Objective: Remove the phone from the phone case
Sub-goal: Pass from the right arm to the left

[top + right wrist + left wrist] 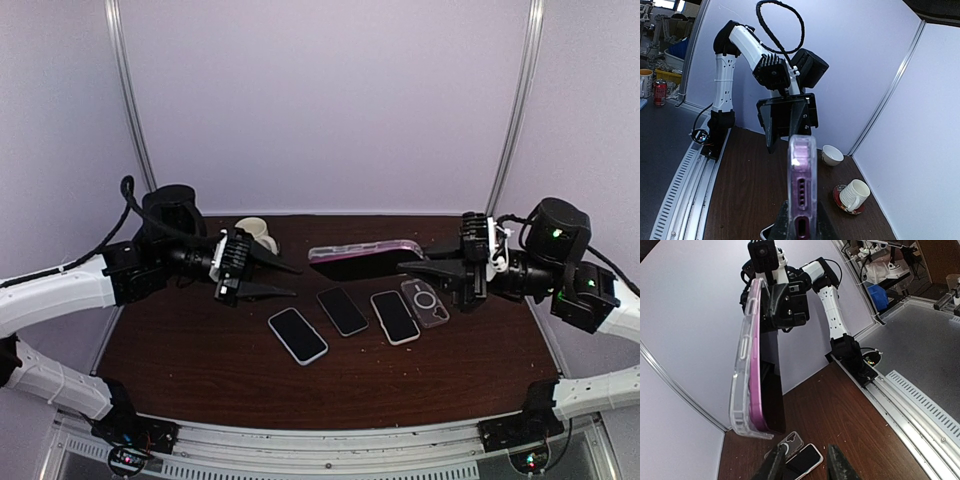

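A pink phone [362,266] in a clear case [365,246] hangs in the air over the table's middle, lying on its long edge. My right gripper [425,268] is shut on its right end. In the right wrist view the phone [802,180] shows end-on between my fingers [782,225]. My left gripper [285,280] is open and empty, just left of the phone's free end and apart from it. In the left wrist view the cased phone [760,360] stands above my open gripper [807,467]. The left gripper [787,117] also shows in the right wrist view.
Three phones [298,335] [342,310] [395,317] and an empty clear case [425,302] lie on the brown table [200,350] under the held phone. A white cup [258,233] stands at the back left; a bowl [831,155] and a cup on a red saucer [853,195] show in the right wrist view.
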Action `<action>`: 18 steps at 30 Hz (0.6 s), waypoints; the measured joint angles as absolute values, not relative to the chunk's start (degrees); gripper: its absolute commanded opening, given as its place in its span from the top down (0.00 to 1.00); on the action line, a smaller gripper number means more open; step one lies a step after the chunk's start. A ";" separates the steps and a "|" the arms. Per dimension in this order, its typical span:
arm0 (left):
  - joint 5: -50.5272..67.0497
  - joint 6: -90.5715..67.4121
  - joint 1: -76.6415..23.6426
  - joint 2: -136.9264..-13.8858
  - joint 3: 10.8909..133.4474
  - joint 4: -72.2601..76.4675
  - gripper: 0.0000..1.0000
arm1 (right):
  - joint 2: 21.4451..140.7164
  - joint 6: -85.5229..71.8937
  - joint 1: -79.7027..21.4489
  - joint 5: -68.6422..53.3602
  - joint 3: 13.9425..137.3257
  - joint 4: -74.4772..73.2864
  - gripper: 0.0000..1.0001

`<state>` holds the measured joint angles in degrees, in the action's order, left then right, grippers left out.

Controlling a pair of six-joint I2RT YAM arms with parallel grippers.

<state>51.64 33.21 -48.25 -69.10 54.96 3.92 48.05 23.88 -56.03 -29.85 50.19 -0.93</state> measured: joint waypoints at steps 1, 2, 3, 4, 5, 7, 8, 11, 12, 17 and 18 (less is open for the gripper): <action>51.68 32.88 -48.38 -69.10 54.98 4.29 0.70 | 48.38 23.97 -56.21 -30.00 50.19 -0.69 1.00; 51.70 32.58 -48.45 -69.10 54.96 4.67 0.70 | 48.62 24.03 -56.36 -30.09 50.19 -0.56 1.00; 51.75 32.29 -48.49 -69.10 54.96 4.93 0.70 | 48.86 24.08 -56.60 -30.24 50.19 -0.38 1.00; 51.77 32.05 -48.49 -69.10 54.96 5.08 0.70 | 49.01 24.08 -56.80 -30.33 50.19 -0.27 1.00; 51.86 31.70 -48.49 -69.10 54.96 5.37 0.70 | 49.19 24.08 -56.97 -30.52 50.19 -0.16 1.00; 51.94 31.33 -48.60 -69.10 54.96 5.96 0.70 | 49.39 24.08 -57.28 -30.74 50.19 -0.10 1.00; 51.99 31.16 -48.62 -69.10 54.96 6.17 0.70 | 49.52 24.08 -57.47 -30.85 50.19 -0.01 1.00; 52.21 30.85 -48.80 -69.12 54.96 6.26 0.70 | 49.74 24.08 -57.71 -30.89 50.19 0.47 1.00; 52.25 30.76 -48.84 -69.12 54.96 6.31 0.70 | 49.80 24.08 -57.80 -30.92 50.19 0.67 1.00; 52.34 30.46 -48.86 -69.12 54.98 6.39 0.70 | 50.22 24.08 -58.26 -31.14 50.19 1.19 1.00; 52.36 30.44 -48.86 -69.12 54.96 6.37 0.70 | 50.37 24.08 -58.37 -31.16 50.19 1.32 1.00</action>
<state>52.36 30.44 -48.86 -69.12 54.96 6.37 50.37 24.08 -58.37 -31.16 50.19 1.32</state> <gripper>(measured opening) 0.302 0.076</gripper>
